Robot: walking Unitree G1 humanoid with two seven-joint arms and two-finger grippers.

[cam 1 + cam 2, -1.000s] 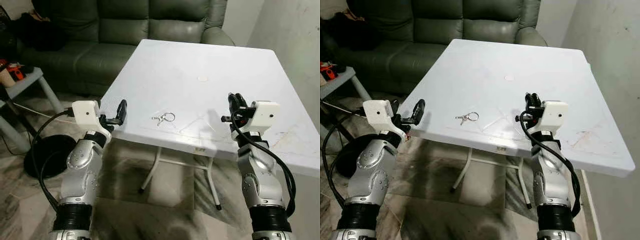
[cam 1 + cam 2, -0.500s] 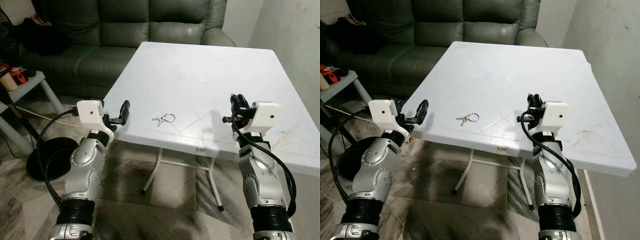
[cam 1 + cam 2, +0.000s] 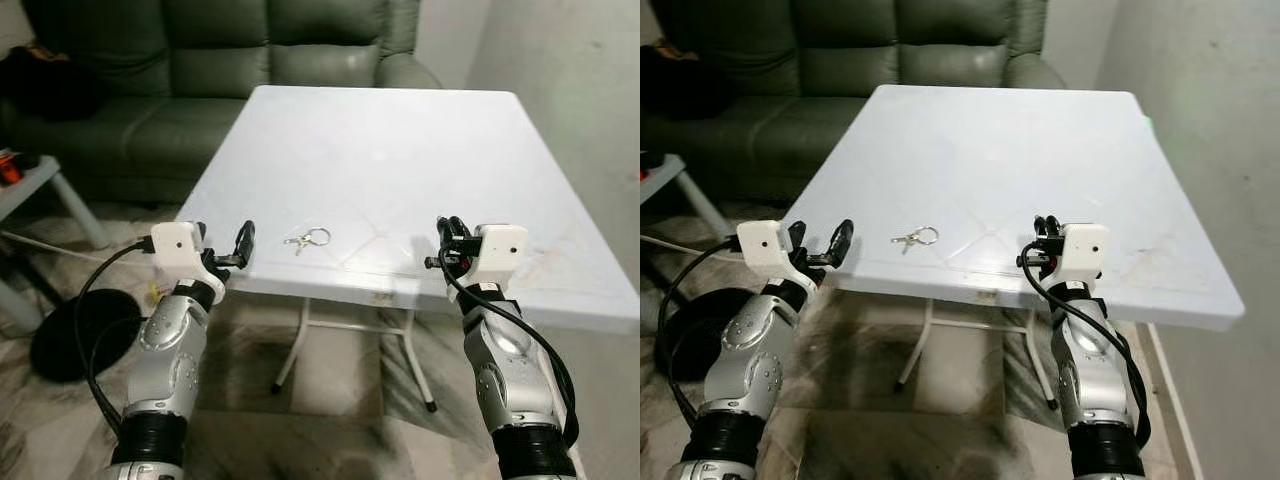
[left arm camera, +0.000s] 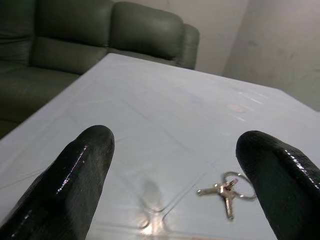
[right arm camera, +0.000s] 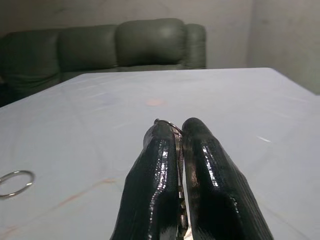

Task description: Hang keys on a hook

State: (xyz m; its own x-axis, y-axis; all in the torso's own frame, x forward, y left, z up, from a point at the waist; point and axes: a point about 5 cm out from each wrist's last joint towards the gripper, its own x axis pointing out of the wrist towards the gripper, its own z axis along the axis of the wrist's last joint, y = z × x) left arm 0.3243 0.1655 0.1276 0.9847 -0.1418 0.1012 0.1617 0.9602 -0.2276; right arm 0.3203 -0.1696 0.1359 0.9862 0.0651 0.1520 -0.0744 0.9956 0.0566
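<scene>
Shiny metal keys [image 3: 307, 240] lie on a smooth white plastic table [image 3: 400, 140]; the sofa [image 3: 150, 60] looks like matt green leather.

Two silver metal arms w/ ribbed black collars low down. Each wrist carries a white boxy camera housing w/ a small dark lens; black cable loops from each housing down the forearm. Glossy black fingers [image 4: 75, 175], rounded tips.

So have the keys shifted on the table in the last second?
No. The keys still lie by the table's near edge, left of the scratch lines; the camera moved.
</scene>
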